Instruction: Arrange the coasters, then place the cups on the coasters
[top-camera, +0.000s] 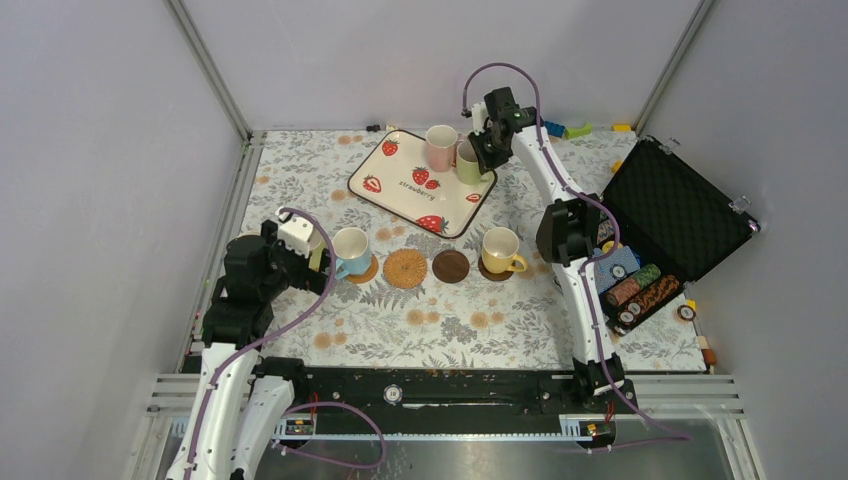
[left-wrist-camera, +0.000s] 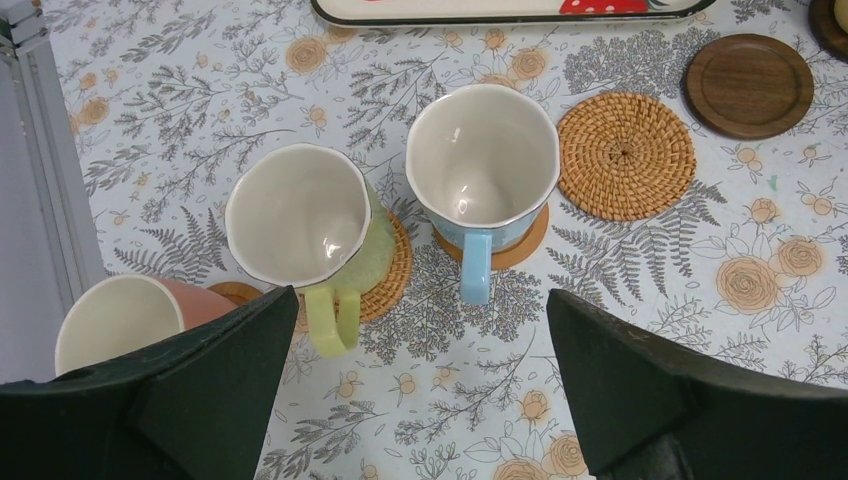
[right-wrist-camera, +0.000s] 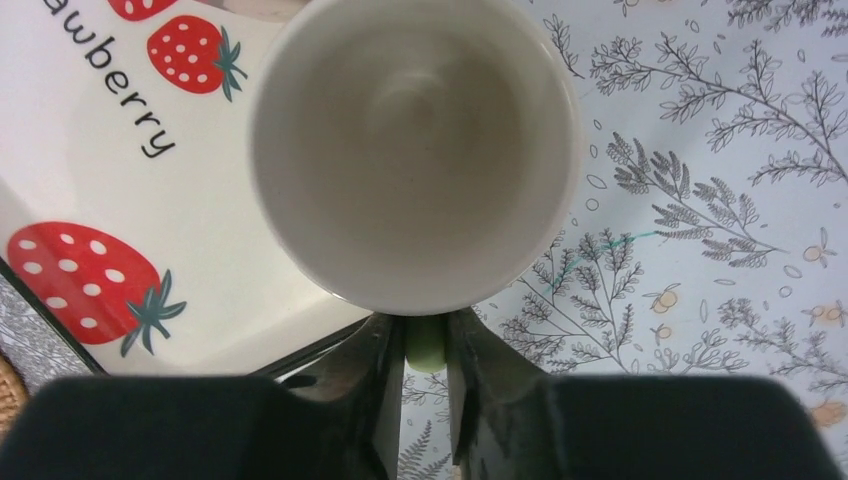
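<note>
My right gripper (right-wrist-camera: 425, 345) is shut on the handle of a green cup (right-wrist-camera: 415, 150) at the right edge of the strawberry tray (right-wrist-camera: 100, 200). A pink cup (top-camera: 440, 147) stands beside it on the tray. My left gripper (left-wrist-camera: 420, 300) hangs open above bare cloth. Just beyond it stand a pink cup (left-wrist-camera: 120, 315) on a tan coaster (left-wrist-camera: 235, 293), a pale green cup (left-wrist-camera: 300, 215) on a woven coaster (left-wrist-camera: 392, 268) and a blue cup (left-wrist-camera: 483, 165) on a tan coaster (left-wrist-camera: 515, 250). A woven coaster (left-wrist-camera: 625, 155) and a dark brown coaster (left-wrist-camera: 748, 85) lie bare. A yellow cup (top-camera: 499, 248) sits on another dark coaster (top-camera: 485, 270).
An open black case (top-camera: 680, 215) with striped poker chips (top-camera: 635, 285) lies at the right, next to the right arm. Small coloured blocks (top-camera: 565, 130) lie along the back edge. Metal frame rails run down the table's left side.
</note>
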